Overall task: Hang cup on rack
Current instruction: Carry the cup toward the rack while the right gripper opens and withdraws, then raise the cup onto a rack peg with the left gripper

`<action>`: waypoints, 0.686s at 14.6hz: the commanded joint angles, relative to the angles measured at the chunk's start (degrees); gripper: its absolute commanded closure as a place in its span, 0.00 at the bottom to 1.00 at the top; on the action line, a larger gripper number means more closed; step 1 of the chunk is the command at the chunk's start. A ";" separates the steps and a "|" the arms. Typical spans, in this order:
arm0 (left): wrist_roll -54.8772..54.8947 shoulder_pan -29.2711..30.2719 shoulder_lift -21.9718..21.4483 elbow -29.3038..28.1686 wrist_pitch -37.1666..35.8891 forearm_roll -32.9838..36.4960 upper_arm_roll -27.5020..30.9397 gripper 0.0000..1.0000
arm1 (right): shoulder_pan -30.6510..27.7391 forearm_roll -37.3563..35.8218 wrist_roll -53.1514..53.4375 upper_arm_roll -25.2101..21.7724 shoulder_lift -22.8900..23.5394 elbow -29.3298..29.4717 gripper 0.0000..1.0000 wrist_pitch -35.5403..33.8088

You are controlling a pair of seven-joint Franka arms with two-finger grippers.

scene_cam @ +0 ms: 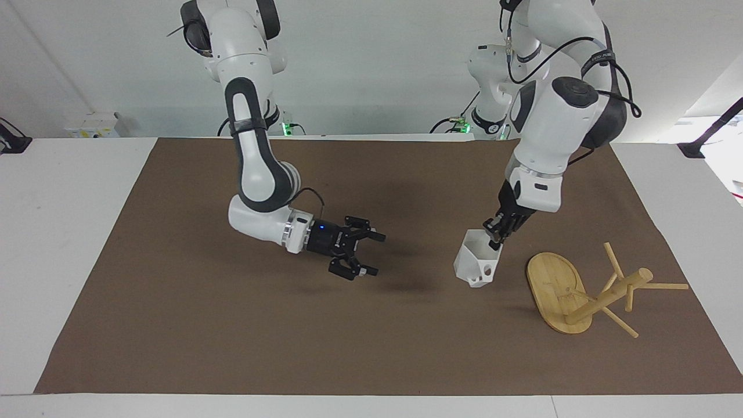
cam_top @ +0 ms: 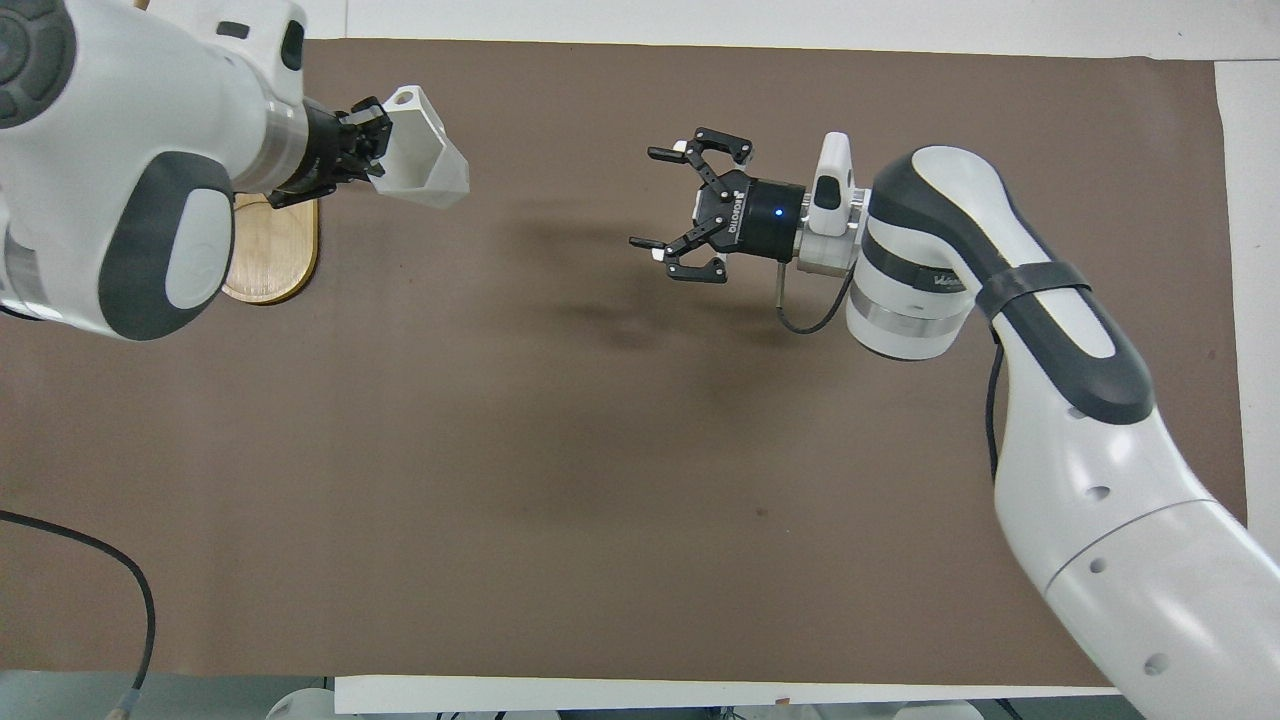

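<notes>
The white faceted cup (scene_cam: 476, 264) hangs in the air from my left gripper (scene_cam: 494, 242), which is shut on its rim, with the handle hole facing up and outward. It is held over the mat just beside the rack. In the overhead view the cup (cam_top: 425, 170) and left gripper (cam_top: 378, 140) show near the rack's base (cam_top: 270, 250). The bamboo rack (scene_cam: 609, 296) stands upright, its oval base (scene_cam: 554, 287) flat on the mat and its pegs up in the air. My right gripper (scene_cam: 376, 254) is open and empty over the mat's middle (cam_top: 648, 198).
A brown mat (scene_cam: 232, 325) covers most of the white table (scene_cam: 64, 232). The left arm's forearm (cam_top: 150, 150) hides most of the rack in the overhead view.
</notes>
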 commanded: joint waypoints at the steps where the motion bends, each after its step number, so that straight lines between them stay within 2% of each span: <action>1: 3.09 2.96 -9.00 -14.20 9.15 -0.12 -0.49 1.00 | -6.48 -13.24 4.54 0.43 -3.32 -1.81 0.00 -4.12; 2: 3.19 3.23 -11.37 -19.90 15.63 -0.12 -0.49 1.00 | -8.51 -18.69 6.91 0.34 -4.19 -1.20 0.00 -5.09; 4: 3.19 3.14 -15.07 -32.99 34.32 -0.38 -0.58 1.00 | -12.20 -30.38 13.40 0.25 -5.42 0.64 0.00 -7.55; 5: 3.10 2.88 -15.52 -38.71 44.77 -0.47 -0.58 1.00 | -13.87 -36.53 18.66 0.25 -6.39 1.70 0.00 -9.48; 7: 3.01 2.62 -14.39 -44.90 59.14 -0.38 -0.58 1.00 | -15.12 -48.65 31.39 0.17 -10.15 3.11 0.00 -11.51; 9: 2.67 2.62 -11.84 -47.63 68.38 -0.38 -0.67 1.00 | -15.21 -60.09 44.31 0.17 -13.50 4.08 0.00 -14.84; 10: 2.14 2.70 -10.53 -48.00 71.91 -0.38 -0.76 1.00 | -15.38 -63.54 49.60 0.08 -14.65 4.25 0.00 -16.42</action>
